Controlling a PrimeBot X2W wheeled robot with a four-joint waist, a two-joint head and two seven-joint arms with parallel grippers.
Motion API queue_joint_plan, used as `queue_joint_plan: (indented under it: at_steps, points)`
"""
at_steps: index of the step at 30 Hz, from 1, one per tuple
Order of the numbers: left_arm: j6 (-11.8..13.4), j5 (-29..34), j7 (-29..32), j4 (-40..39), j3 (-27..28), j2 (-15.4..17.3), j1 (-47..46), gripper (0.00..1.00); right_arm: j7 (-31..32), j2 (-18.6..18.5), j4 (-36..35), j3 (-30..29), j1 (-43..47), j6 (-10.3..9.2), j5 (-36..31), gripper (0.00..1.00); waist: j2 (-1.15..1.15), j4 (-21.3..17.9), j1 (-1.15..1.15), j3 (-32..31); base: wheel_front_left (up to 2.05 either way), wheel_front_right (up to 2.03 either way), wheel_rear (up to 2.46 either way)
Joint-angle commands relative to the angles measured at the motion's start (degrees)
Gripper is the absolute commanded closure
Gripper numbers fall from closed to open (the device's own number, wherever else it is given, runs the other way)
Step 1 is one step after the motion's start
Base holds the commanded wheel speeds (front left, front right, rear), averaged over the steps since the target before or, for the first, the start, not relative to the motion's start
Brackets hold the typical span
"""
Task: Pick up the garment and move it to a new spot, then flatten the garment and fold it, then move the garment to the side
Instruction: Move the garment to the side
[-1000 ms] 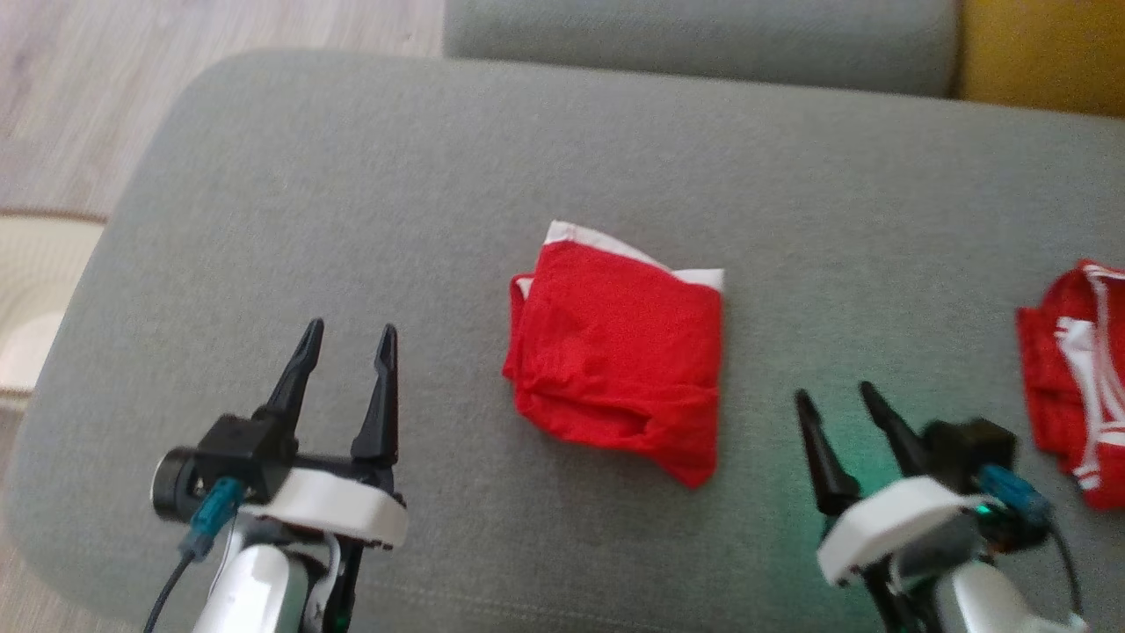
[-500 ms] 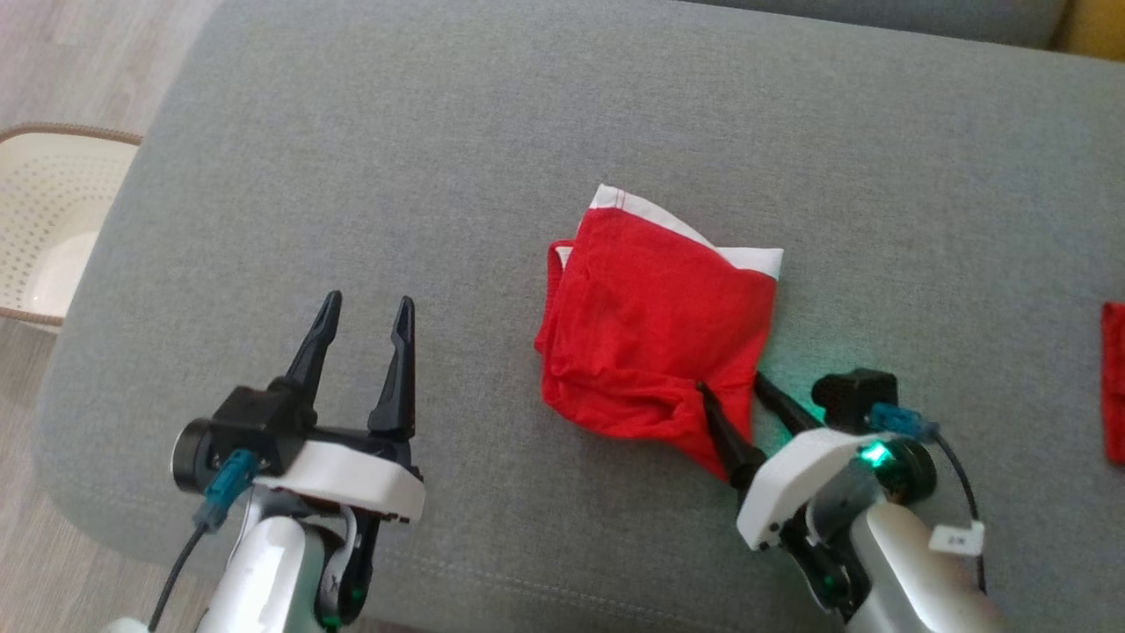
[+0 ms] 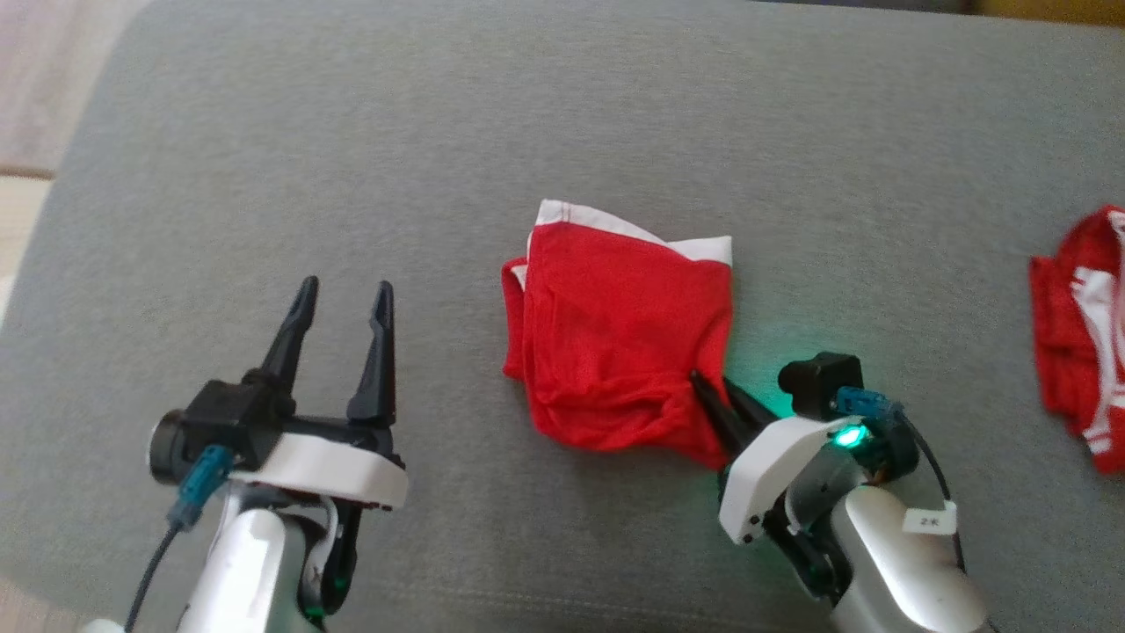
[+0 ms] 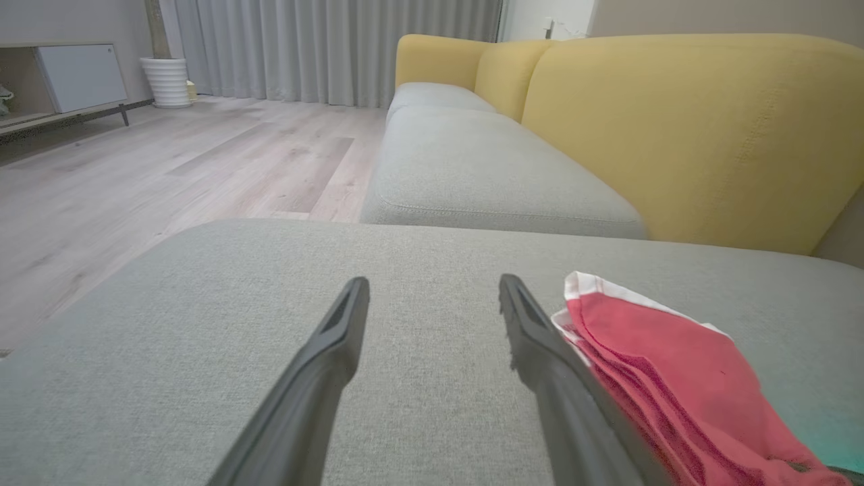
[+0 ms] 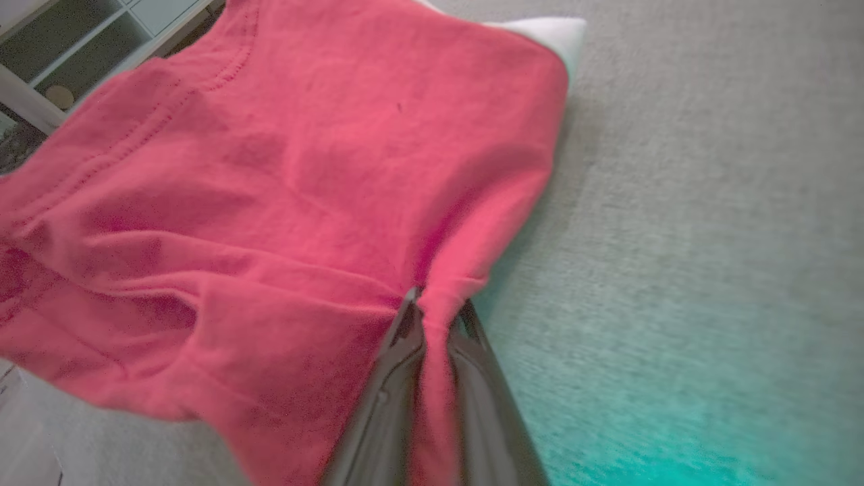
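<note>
A folded red garment (image 3: 620,343) with white trim lies in the middle of the grey sofa cushion (image 3: 527,132). My right gripper (image 3: 710,389) is shut on the garment's near right edge; in the right wrist view the red cloth (image 5: 283,202) is pinched between the two dark fingers (image 5: 398,378). My left gripper (image 3: 341,294) hovers open over bare cushion to the left of the garment, with nothing between its fingers. In the left wrist view the garment (image 4: 668,378) lies just right of the right finger (image 4: 540,358).
A second red and white garment (image 3: 1077,330) lies at the cushion's right edge. Behind the cushion stand a yellow sofa back (image 4: 682,128) and another grey seat (image 4: 486,175). Wooden floor (image 4: 135,175) lies off the cushion's left side.
My right gripper moved in to the garment's near right edge and shut on it. The head camera shifted between frames. The left gripper stays open in place.
</note>
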Motion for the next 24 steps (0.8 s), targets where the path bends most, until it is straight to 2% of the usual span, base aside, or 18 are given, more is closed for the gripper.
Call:
queue_joint_plan:
  at_steps: [1, 4, 9, 16, 24]
  points:
    - [0.0, 0.7, -0.7, -2.5, 2.6, 0.5, -2.0, 0.0, 0.1, -0.2, -2.3, -0.2, 0.0, 0.36, -2.8, 1.0, 0.0, -2.9, 0.0, 0.2, 0.0, 0.0, 0.0]
    - [-0.2, 0.9, -0.7, -3.2, 3.2, 0.7, -1.9, 0.0, 1.2, -1.5, -5.8, -1.9, 0.8, 0.36, -8.1, 1.0, 0.0, -5.9, 0.0, 0.5, 0.0, 0.0, 0.0]
    - [-0.5, 1.3, -0.7, -4.4, 4.0, 1.0, -1.8, 0.0, 5.4, -6.4, -13.7, -3.9, 2.1, 0.36, -12.8, 1.0, 0.0, -11.5, 0.0, 1.2, 0.0, 0.0, 0.0]
    - [-1.2, 1.8, -0.7, -5.2, 4.2, 1.3, -2.6, 0.0, 10.6, -15.5, -22.1, -4.0, 0.8, 0.36, -12.7, 1.0, 0.0, -17.4, 0.0, 2.9, 0.0, 0.0, 0.0]
    - [-1.9, 2.0, -0.7, -5.9, 4.3, 1.4, -4.1, 0.0, 13.4, -28.1, -26.1, -4.3, -6.5, 0.36, -11.0, 1.0, 0.0, -19.9, 0.0, 5.7, 0.0, 0.0, 0.0]
